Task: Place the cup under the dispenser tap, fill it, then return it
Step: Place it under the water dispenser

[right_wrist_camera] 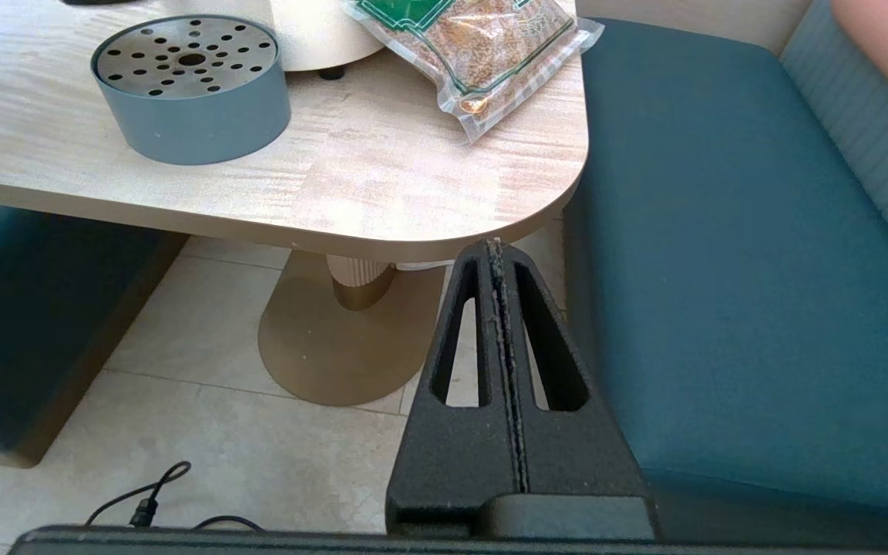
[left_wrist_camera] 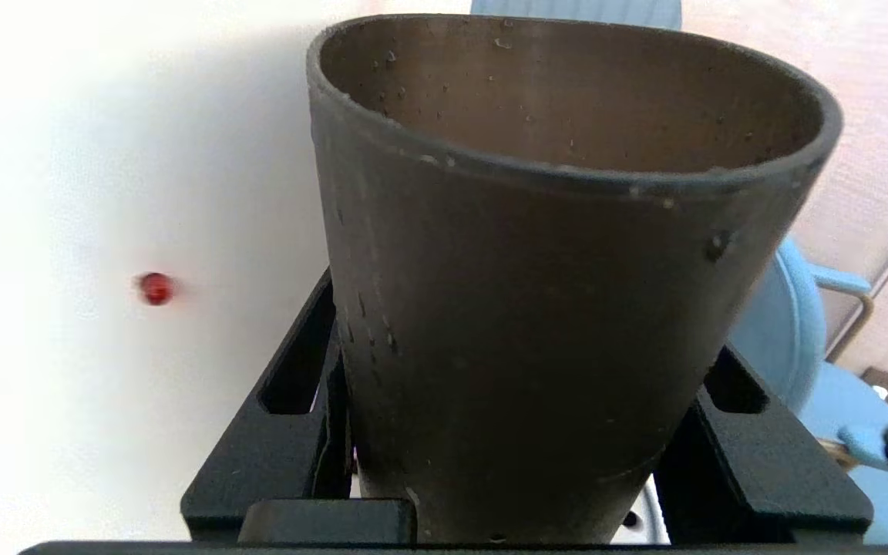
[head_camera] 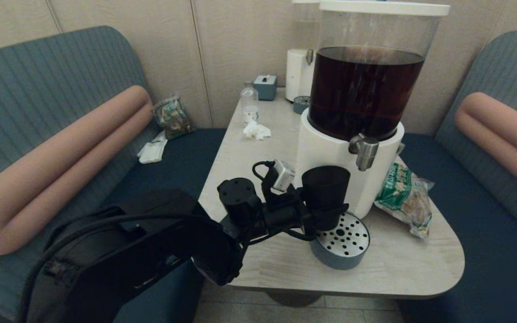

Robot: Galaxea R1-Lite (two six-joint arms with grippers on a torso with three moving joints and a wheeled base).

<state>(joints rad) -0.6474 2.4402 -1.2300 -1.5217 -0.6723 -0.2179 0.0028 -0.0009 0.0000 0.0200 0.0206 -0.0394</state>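
Observation:
The black tapered cup point(head_camera: 325, 194) is upright in my left gripper point(head_camera: 326, 217), which is shut on its lower part. The cup hangs over the left part of the round blue-grey drip tray point(head_camera: 343, 244), close to the big dispenser's white base point(head_camera: 326, 152). The brushed-silver tap point(head_camera: 364, 151) sits above and to the right of the cup's rim, not over its mouth. In the left wrist view the cup point(left_wrist_camera: 552, 293) fills the space between the black fingers point(left_wrist_camera: 274, 455) and looks empty inside. My right gripper point(right_wrist_camera: 496, 254) is shut and empty, low by the table's near right corner.
A green snack bag point(head_camera: 404, 197) lies right of the dispenser. A slimmer white dispenser point(head_camera: 301, 67), a small bottle point(head_camera: 249, 105), a tissue box point(head_camera: 265, 86) and a crumpled tissue point(head_camera: 256, 130) stand farther back on the table point(head_camera: 397, 269). Benches flank it on both sides.

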